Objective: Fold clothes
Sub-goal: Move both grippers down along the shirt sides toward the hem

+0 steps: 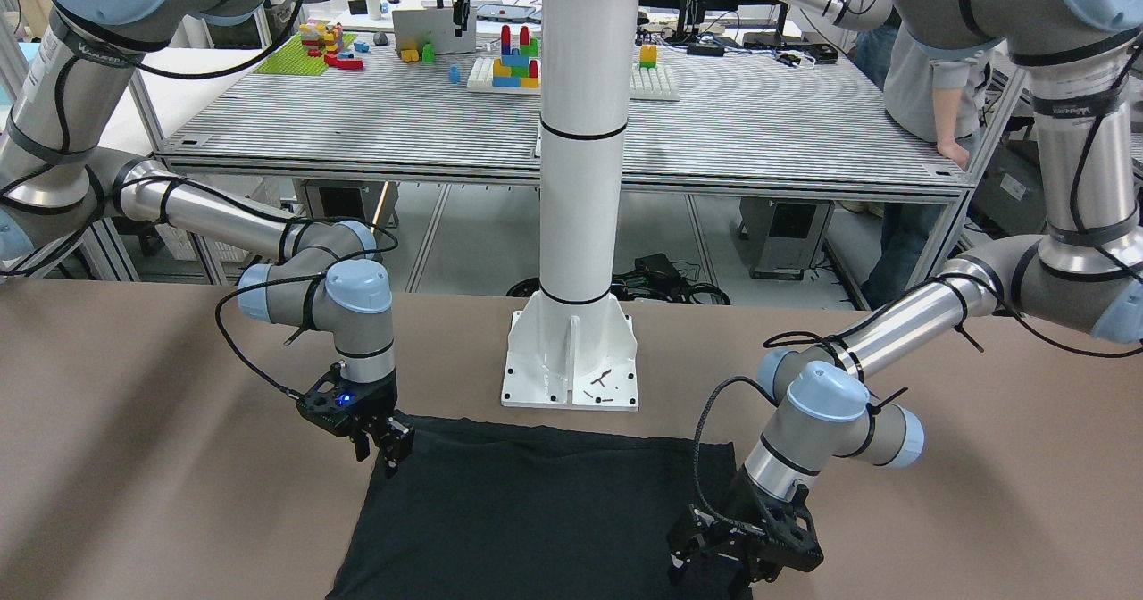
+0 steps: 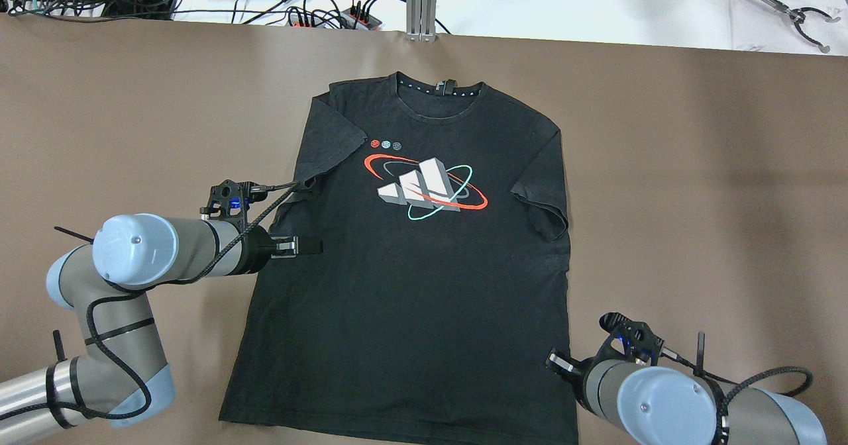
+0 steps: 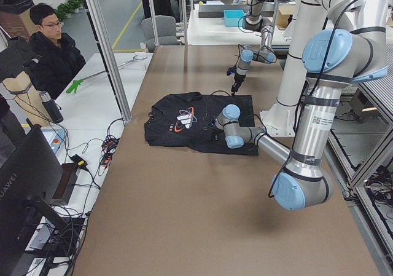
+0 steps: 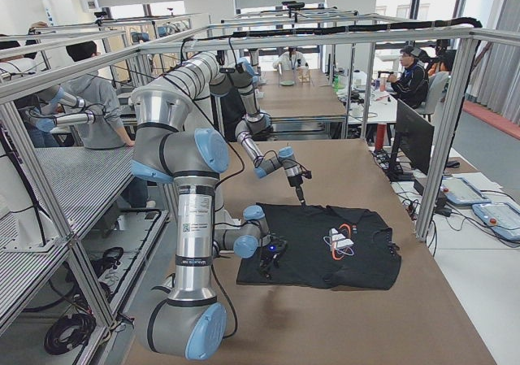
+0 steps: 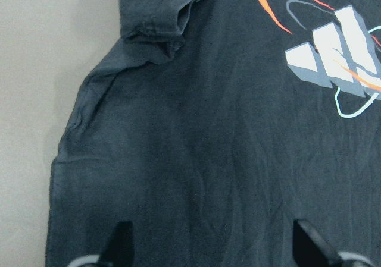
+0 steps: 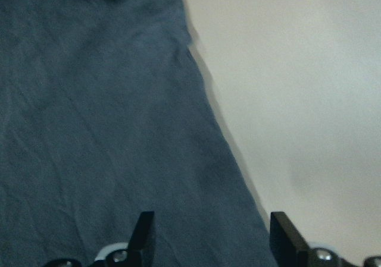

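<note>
Black tee [image 2: 404,286] is laid flat on the surface [image 2: 695,167], collar at 12, hem at 6. Its 9 o'clock side is covered by the left gripper [image 5: 213,226], the 5 o'clock corner by the right gripper [image 6: 211,222]; fingers [image 5: 121,246] spread wide on the left, partway on the right, nothing held.

Front cam chops the black shirt [image 1: 536,511] off at the bottom edge, just past the left pincer [image 1: 714,575], whose fingertips look clipped too. Overhead, the right pincer [image 2: 558,363] sits mostly under its own wrist. Left wrist cam cuts the print [image 5: 333,59] off up-right of the pincer. Side views: both pincers too tiny to read.
</note>
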Motion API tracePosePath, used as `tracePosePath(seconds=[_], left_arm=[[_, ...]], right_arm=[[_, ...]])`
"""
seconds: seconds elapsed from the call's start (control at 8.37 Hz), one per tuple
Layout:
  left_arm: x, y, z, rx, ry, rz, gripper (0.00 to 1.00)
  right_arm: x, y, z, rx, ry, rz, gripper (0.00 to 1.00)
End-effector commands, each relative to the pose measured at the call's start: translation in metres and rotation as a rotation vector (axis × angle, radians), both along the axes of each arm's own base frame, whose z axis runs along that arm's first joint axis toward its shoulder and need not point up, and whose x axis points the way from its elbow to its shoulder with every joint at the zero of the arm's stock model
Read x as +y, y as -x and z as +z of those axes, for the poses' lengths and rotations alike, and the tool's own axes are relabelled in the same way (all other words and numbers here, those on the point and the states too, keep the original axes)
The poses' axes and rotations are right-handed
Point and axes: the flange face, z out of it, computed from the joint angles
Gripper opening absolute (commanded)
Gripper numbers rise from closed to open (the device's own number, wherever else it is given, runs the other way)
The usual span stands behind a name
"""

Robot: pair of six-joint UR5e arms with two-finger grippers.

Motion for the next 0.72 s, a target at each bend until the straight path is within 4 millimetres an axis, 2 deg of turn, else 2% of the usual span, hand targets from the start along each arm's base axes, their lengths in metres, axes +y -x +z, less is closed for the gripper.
tracePosePath(seconds=[0.0,0.12,0.6], left_arm=[[0.002,0.000,0.000,0.003,0.005,-0.002,0.94],[0.002,-0.001,0.001,0.000,0.007,-0.002,0.94],[0.002,0.000,0.004,-0.002,0.008,-0.002,0.94]], right_arm=[[0.060,0.011,0.004,-0.016,0.089,-0.003,0.57],[0.072,0.015,0.008,-0.006,0.075,-0.003,0.57],[0.091,0.021,0.016,0.009,0.075,-0.014,0.55]])
